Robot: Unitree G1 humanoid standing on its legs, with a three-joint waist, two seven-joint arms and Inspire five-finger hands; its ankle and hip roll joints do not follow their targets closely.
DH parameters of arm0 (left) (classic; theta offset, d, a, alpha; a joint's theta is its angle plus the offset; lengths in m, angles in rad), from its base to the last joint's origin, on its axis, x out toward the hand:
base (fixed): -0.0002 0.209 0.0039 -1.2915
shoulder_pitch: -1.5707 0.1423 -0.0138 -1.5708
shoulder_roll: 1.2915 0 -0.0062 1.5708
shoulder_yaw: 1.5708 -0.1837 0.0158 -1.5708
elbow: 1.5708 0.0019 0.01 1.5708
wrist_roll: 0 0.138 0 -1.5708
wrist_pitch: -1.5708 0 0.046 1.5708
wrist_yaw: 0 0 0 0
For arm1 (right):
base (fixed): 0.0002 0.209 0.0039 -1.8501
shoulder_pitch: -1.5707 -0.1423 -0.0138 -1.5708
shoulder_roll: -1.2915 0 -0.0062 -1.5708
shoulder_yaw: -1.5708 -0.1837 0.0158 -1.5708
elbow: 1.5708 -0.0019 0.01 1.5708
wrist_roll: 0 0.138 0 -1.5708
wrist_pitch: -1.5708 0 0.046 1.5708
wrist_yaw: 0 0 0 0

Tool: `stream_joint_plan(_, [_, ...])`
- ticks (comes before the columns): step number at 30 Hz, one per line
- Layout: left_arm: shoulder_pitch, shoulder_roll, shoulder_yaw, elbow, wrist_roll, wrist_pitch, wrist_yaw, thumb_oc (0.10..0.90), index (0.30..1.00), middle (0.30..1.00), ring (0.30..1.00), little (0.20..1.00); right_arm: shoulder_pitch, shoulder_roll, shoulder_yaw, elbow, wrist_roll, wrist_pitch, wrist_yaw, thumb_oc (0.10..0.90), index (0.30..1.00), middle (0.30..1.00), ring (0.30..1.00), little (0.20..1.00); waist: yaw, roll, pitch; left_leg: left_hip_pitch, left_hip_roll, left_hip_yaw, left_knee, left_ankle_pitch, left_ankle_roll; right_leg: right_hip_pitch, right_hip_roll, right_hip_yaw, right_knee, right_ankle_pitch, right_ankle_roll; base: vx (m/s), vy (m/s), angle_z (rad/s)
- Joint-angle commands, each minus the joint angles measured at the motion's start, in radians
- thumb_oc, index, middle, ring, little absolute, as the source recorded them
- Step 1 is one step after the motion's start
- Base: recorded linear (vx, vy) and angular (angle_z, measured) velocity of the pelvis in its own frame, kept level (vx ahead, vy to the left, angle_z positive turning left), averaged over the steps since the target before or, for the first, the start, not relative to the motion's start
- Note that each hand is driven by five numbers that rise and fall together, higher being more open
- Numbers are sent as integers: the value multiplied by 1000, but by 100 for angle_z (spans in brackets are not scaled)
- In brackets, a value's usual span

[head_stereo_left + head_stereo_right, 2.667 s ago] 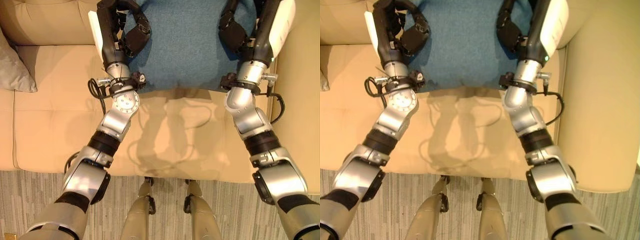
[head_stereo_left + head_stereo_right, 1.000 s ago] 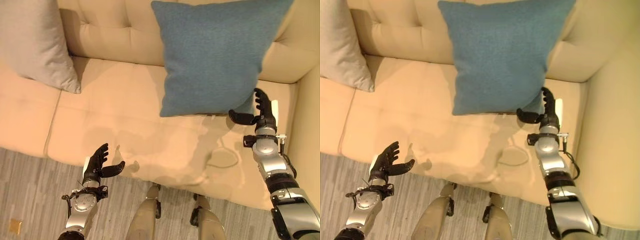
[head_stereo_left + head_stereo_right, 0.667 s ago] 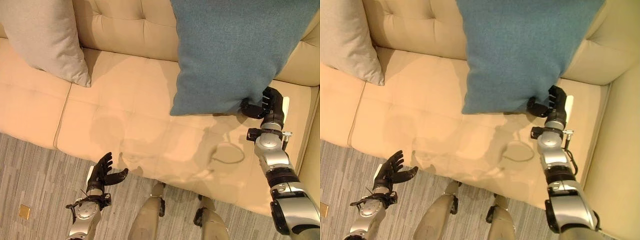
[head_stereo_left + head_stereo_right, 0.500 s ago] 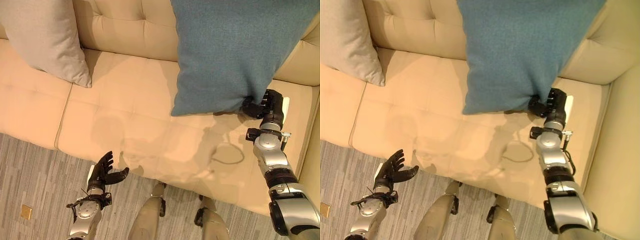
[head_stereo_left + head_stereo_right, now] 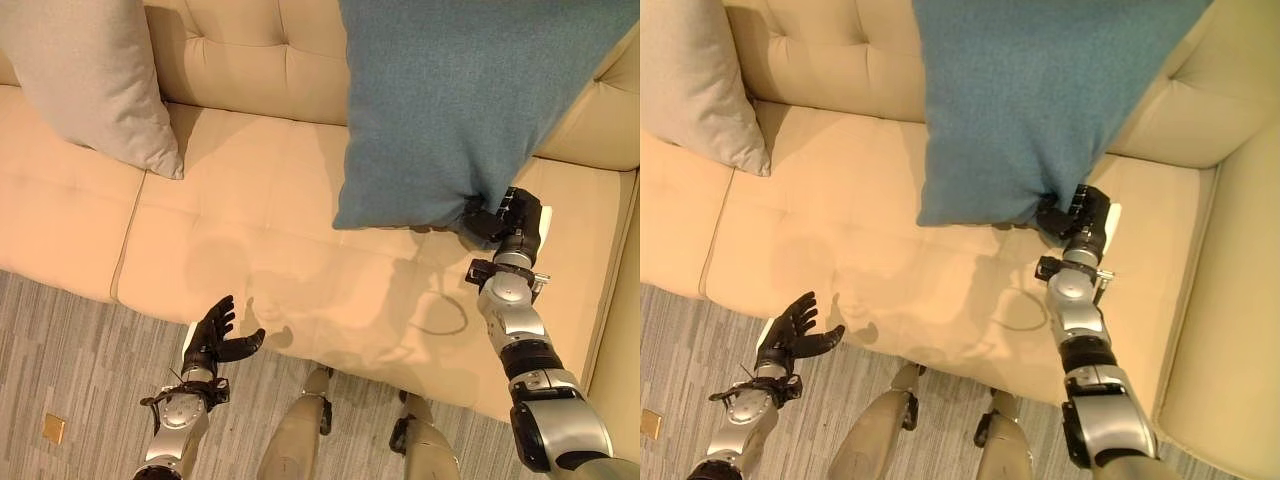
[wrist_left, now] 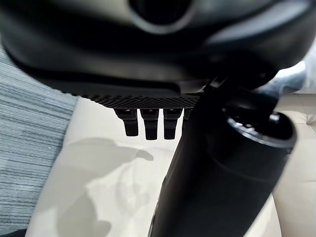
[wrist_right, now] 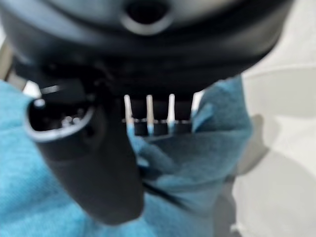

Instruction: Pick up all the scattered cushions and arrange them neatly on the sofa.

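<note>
Beige upholstery surrounds your work: you have one sofa with a tufted backrest, and two cushions on it. You see one blue cushion and one grey cushion. Your blue cushion stands propped against the backrest near the sofa's right end, its face toward you, its sides slightly tilted so the lower right corner dips toward the seat. Your right hand has its fingers and thumb curled round that lower right corner, bunching the cloth; the right wrist view shows blue fabric gathered under the fingers. Your grey cushion leans on the backrest at the left, well apart from the blue one, its lower corner pointing down at the seam between seat pads. Your left hand hangs off the sofa's front edge with fingers spread and relaxed, holding nothing. Grey striped carpet runs along the front of the sofa.
</note>
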Motion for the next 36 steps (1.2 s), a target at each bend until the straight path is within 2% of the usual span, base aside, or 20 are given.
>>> stream_joint_plan(1, [-18, 23, 13, -6, -11, -58, 34, 800, 900, 900, 900, 900, -50, -4, 84, -125, 6, -95, 33, 800, 900, 900, 900, 900, 23, -23, -19, 48, -14, 19, 30, -126, -38, -39, -54, -6, 120, -99, 16, 0, 0, 0])
stream_joint_plan(7, [-6, 13, 23, 3, -11, -47, 23, 800, 900, 900, 900, 900, 21, -24, 58, -149, -6, -82, 39, 800, 900, 900, 900, 900, 12, -41, -22, 65, -12, 15, 27, -127, -39, -10, -51, -16, 113, -101, 16, 2, -12, 4])
stream_joint_plan(10, [38, 7, 35, 7, 7, -17, -11, 800, 900, 900, 900, 900, 177, -70, 24, -195, -63, -52, 77, 800, 900, 900, 900, 900, -12, -81, -56, 115, -4, 11, 22, -138, -38, 59, -45, -32, 93, -103, 20, 60, -48, 17])
stream_joint_plan(11, [38, 8, 34, 7, 7, -17, -11, 800, 900, 900, 900, 900, 178, -70, 23, -196, -64, -52, 77, 800, 900, 900, 900, 900, -12, -81, -56, 116, -4, 11, 21, -138, -38, 61, -45, -32, 92, -103, 20, 58, -44, 27])
stream_joint_plan(15, [74, 18, 43, 30, 37, 4, -37, 800, 900, 900, 900, 900, 287, -108, -8, -221, -86, -39, 120, 800, 900, 900, 900, 900, -39, -115, -85, 174, 0, 19, 19, -149, -38, 133, -34, -37, 66, -103, 26, 48, -39, 14])
stream_joint_plan(18, [101, 19, 58, 61, 53, 21, -56, 800, 900, 900, 900, 900, 360, -133, -21, -224, -100, -24, 166, 800, 900, 900, 900, 900, -58, -130, -111, 214, 6, 27, 11, -148, -38, 176, -27, -43, 46, -99, 30, 23, -26, -2])
stream_joint_plan(26, [143, -21, 75, 175, 110, 59, -68, 800, 900, 900, 900, 900, 508, -109, -32, -239, -139, -12, 236, 800, 900, 900, 900, 900, -98, -139, -177, 311, 25, 65, -1, -164, -38, 263, 2, -31, -3, -95, 35, 4, -25, -16])
stream_joint_plan(27, [156, -35, 90, 226, 142, 71, -71, 800, 900, 900, 900, 900, 557, -114, -6, -211, -189, -2, 268, 800, 900, 900, 900, 900, -105, -146, -200, 345, 39, 83, -1, -170, -42, 292, 17, -19, -15, -101, 34, -30, -53, -27])
stream_joint_plan(30, [164, -56, 115, 292, 155, 83, -72, 800, 900, 900, 900, 900, 607, -108, 21, -176, -233, 9, 304, 800, 900, 900, 900, 900, -109, -153, -215, 371, 51, 101, -1, -173, -47, 308, 34, -5, -16, -109, 32, -57, -64, -26])
stream_joint_plan(36, [165, -76, 131, 389, 209, 97, -67, 800, 900, 900, 900, 900, 666, -73, 54, -60, -288, 16, 321, 800, 900, 900, 900, 900, -113, -160, -234, 407, 76, 121, -1, -168, -56, 335, 57, 11, -16, -126, 29, -59, -68, -22])
